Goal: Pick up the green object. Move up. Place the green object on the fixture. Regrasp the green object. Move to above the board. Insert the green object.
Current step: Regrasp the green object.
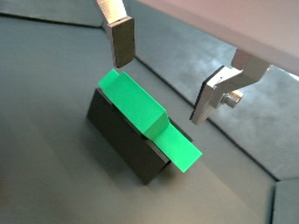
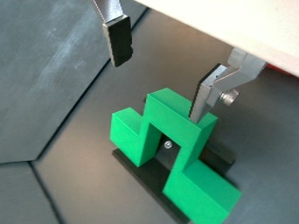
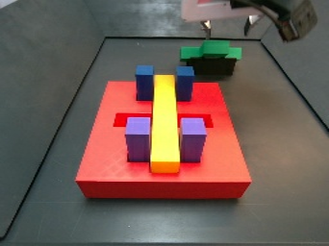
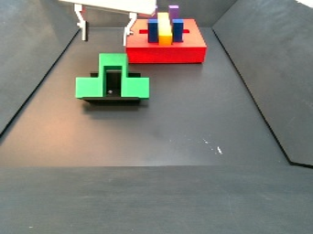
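Green piece parked on the fixture, gripper empty above it.

We see the gripper [image 2: 163,74] spread wide with nothing between its fingers [image 1: 121,42], hovering over the green object [image 2: 170,144], which rests on the dark fixture [image 1: 122,136], well apart from the red board [image 3: 161,144]. If we descend off-centre, a finger could hit the piece and tip it off; how squarely it sits is hard to judge from here.

Robotics laboratory test cell: dark walled tray floor [image 4: 184,137] around the red board [image 3: 164,159], with the gripper [image 4: 123,23] overhead beside it.
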Available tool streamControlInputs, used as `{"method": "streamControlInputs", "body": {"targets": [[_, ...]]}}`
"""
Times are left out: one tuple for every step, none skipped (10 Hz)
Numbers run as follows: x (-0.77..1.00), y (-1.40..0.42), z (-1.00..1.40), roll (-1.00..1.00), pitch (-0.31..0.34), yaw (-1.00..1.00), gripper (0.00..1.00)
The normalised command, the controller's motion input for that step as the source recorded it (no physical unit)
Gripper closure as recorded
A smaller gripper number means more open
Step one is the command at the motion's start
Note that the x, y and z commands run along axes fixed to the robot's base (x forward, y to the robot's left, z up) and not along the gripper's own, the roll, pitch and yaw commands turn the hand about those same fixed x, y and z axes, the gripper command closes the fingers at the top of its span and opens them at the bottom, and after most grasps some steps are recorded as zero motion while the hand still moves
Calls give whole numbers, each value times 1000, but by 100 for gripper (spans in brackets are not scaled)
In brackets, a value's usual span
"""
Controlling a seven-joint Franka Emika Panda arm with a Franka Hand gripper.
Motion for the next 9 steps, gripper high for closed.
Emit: {"method": "streamControlInputs", "body": {"targets": [[29,-174,-163,600,174,-40,0],[-77,-71,0,611,134,-57,0],[-143,-206,60,749,131,-3,0],[-134,-297,43,1000,143,0,0],[0,-337,0,1000,140,54,0],[143,-183,0,831,9,100,0],[149,-86,0,697,0,103,0],[111,-94,-6,531,0,57,0],[154,-51,-54,260,0,17,0]]}}
